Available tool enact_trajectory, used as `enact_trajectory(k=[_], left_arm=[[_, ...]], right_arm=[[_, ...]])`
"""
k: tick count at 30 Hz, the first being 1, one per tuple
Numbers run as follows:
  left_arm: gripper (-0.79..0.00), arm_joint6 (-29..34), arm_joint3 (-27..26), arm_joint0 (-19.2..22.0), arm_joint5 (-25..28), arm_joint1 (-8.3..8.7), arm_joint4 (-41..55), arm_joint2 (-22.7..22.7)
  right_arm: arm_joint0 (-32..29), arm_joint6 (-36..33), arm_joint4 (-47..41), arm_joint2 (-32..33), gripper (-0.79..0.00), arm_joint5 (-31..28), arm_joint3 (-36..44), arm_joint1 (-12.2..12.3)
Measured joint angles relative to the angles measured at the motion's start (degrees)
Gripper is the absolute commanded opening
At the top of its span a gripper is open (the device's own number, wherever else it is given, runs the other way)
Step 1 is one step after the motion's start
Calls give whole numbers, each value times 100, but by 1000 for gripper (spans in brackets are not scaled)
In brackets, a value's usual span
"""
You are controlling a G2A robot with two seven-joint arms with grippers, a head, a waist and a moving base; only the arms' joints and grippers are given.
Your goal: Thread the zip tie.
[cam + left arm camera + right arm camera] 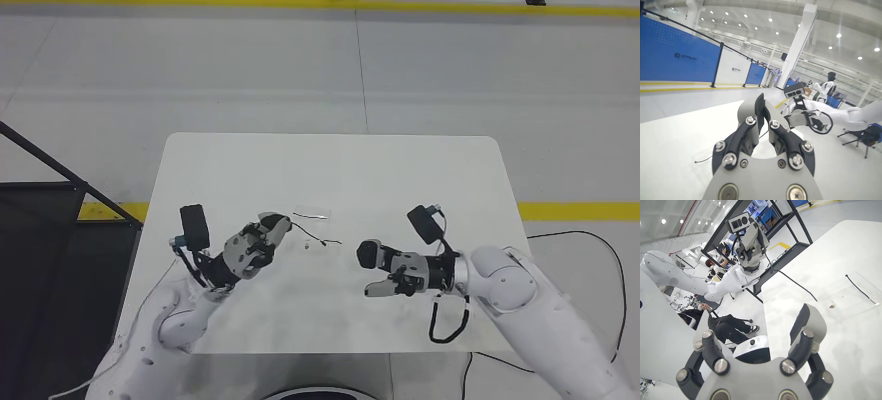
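Observation:
My left gripper point(283, 228) point(762, 108) is shut on one end of a thin black zip tie point(316, 238) point(795, 284). The tie sticks out over the white table toward my right gripper, and its free tip hangs well above the surface. A short stretch of the tie point(764, 133) shows under the closed pads. My right gripper point(372, 272) point(757, 321) is open, with nothing between its fingers, a short way from the tie's free tip. A second black zip tie point(859, 289) point(312, 214) lies flat on a clear plastic sheet point(851, 306) farther back on the table.
The white table point(400, 170) has rounded corners. A small brown scrap point(831, 307) lies on the clear sheet. A black frame point(40, 160) stands beside the table's left edge.

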State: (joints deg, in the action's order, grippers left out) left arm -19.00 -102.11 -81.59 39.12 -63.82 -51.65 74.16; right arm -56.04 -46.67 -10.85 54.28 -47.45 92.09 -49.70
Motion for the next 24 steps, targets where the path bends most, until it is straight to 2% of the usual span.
enact_trajectory(k=[11,13,21,24], left_arm=[[-785,-2,1,2,-12,0,-58,2],[-785,1,-24,29,-177,-5,-208,44],[-785,-796,109,38,-484,-6,-1763,89],[-785,-1201,242,49,-797,-7,-2496,65]], right_arm=[[-146,-59,-111,161,0,-121,-35,15],[-163,-69,-121,173,0,-152,-61,13],[-132,-187,-309,187,0,-269,-223,-5],[-99,-226,-336,165,0,-267,-255,-20]])
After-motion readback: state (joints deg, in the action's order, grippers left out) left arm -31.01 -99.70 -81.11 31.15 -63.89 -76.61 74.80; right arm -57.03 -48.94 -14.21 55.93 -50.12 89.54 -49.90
